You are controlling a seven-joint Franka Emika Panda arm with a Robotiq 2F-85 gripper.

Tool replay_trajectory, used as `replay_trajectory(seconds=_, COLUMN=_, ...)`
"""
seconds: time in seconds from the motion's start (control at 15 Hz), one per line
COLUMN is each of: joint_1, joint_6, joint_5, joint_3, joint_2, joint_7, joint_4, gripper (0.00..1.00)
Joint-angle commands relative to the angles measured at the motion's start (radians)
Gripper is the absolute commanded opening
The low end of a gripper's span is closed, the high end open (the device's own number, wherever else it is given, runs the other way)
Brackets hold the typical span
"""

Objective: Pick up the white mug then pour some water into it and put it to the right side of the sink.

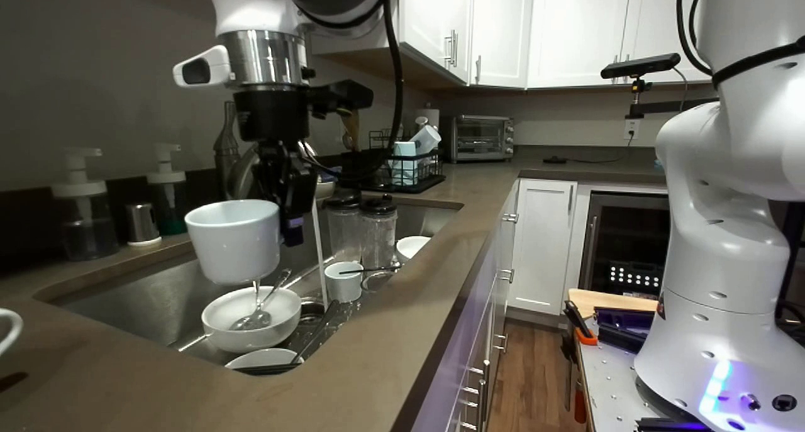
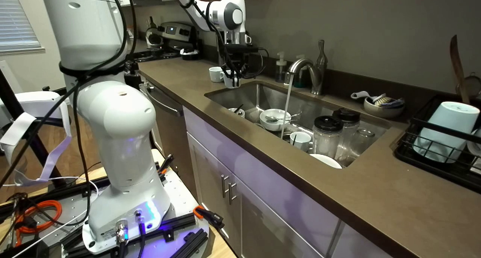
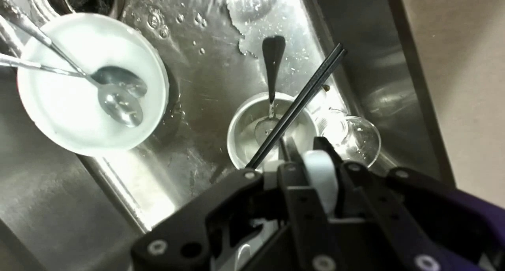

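In an exterior view, the black two-finger gripper is holding a round glossy white ceramic mug, jaws nearly together. Mug's hanging upright just beside it; the thin clear water stream is falling on the gripper's opposite side, so I'm guessing a swing across.

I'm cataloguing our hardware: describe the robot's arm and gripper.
The arm is white and rounded, with a silver collar, black cables strapped along it and a glowing bluish light strip. The gripper is black and jointed, with silver screws.
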Motion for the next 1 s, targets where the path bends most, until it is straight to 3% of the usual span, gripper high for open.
replay_trajectory(seconds=0.0, joint_1=-0.007, joint_6=0.06, joint_5=0.026, joint_3=-0.008, joint_2=-0.096, joint_7=0.102, joint_4=-0.106, gripper=0.05)
replay_trajectory(seconds=0.4, joint_1=-0.015, joint_6=0.103, joint_5=0.055, joint_3=-0.046, joint_2=-0.163, joint_7=0.186, joint_4=-0.213, gripper=0.05)
replay_trajectory(seconds=0.93, joint_1=-0.041, joint_6=0.165, joint_5=0.138, joint_3=-0.13, joint_2=-0.268, joint_7=0.197, joint_4=-0.359, gripper=0.05)
